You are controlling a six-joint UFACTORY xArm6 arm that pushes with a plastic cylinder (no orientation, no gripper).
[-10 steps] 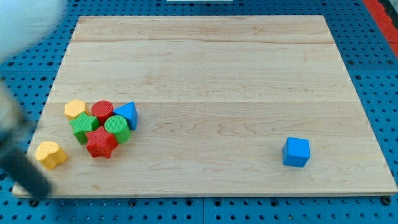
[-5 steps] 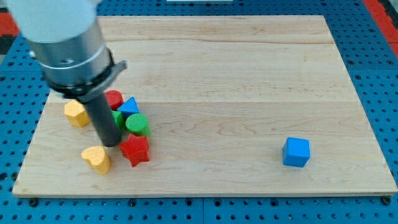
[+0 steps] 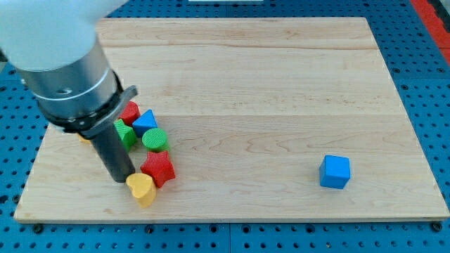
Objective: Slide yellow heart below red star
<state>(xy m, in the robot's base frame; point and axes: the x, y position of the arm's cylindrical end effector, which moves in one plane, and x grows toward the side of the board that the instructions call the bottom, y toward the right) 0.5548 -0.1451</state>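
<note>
The yellow heart (image 3: 141, 188) lies near the board's bottom edge at the view's left, just below and left of the red star (image 3: 159, 169), touching it. My tip (image 3: 121, 178) sits against the heart's upper left side. The rod and its big grey mount (image 3: 70, 77) cover part of the block cluster above.
Above the red star are a green cylinder (image 3: 155, 139), a blue triangle (image 3: 144, 121), a green block (image 3: 125, 133) and a red block (image 3: 129, 110), close together. A blue cube (image 3: 335, 171) stands alone at the right. The wooden board's (image 3: 281, 84) bottom edge is close to the heart.
My tip moved down, pushing the yellow heart rightward to beneath the red star. The star and cluster shifted slightly. The yellow hexagon at the left is now hidden by the arm.
</note>
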